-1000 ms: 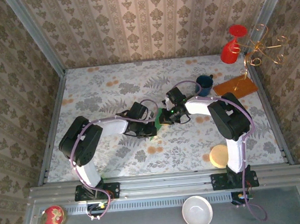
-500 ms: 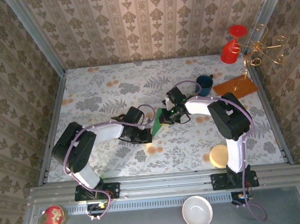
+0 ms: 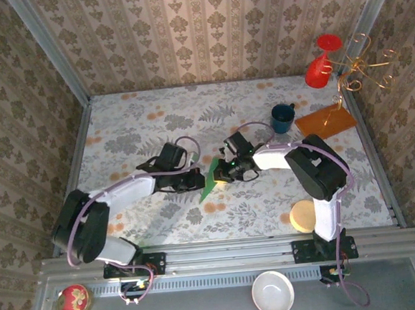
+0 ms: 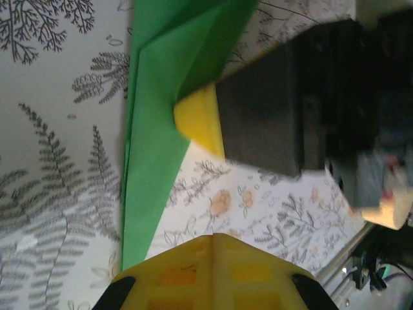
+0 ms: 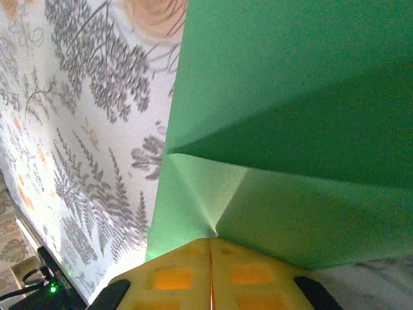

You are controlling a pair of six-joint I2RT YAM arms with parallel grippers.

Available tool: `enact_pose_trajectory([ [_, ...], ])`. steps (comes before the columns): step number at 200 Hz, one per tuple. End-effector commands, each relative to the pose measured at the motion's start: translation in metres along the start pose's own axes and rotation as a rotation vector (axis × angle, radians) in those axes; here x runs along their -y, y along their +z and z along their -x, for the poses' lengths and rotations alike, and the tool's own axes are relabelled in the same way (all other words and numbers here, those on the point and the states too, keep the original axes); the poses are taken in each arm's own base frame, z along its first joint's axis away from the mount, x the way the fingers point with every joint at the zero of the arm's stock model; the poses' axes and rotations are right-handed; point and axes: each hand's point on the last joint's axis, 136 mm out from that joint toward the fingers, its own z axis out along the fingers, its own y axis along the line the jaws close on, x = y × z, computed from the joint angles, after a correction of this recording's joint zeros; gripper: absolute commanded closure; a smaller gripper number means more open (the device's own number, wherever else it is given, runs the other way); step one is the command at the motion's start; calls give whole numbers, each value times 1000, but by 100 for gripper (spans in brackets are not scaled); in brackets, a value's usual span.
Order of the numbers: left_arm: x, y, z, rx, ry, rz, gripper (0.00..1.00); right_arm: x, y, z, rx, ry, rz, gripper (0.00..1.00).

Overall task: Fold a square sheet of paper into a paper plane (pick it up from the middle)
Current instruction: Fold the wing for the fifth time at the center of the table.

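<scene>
paper plane (image 3: 208,185), creased green, left jaws shut beside it and right jaws at it

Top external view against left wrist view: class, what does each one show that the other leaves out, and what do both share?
Top external view: the wider setting, with the blue mug, orange-brown board and white bowl. Left wrist view: the green paper close up, its layered folds clear, and the right gripper with a yellow pad tucked under one flap. Shared: the green paper, the floral table, and the left gripper, shut, beside the paper.
</scene>
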Motion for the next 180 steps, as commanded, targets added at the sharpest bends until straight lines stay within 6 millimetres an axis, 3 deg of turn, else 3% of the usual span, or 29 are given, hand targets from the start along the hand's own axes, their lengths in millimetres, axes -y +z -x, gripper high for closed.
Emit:
enact_pose_trajectory([
  [1,-8,17,4,-29,-67,9,100,24,5,-18,-34,94,-83,90],
  [36,-10,41,0,-70,-97,0,100,23,5,-18,-43,92,-85,89],
  [60,-29,47,-8,-92,-139,63,100,17,2,-15,-35,78,-76,89],
  [112,-60,46,-28,-132,-187,184,100,-11,-30,20,84,-37,-90,85],
  [180,-61,47,-30,-146,-185,192,100,4,-20,29,80,-74,-158,86],
])
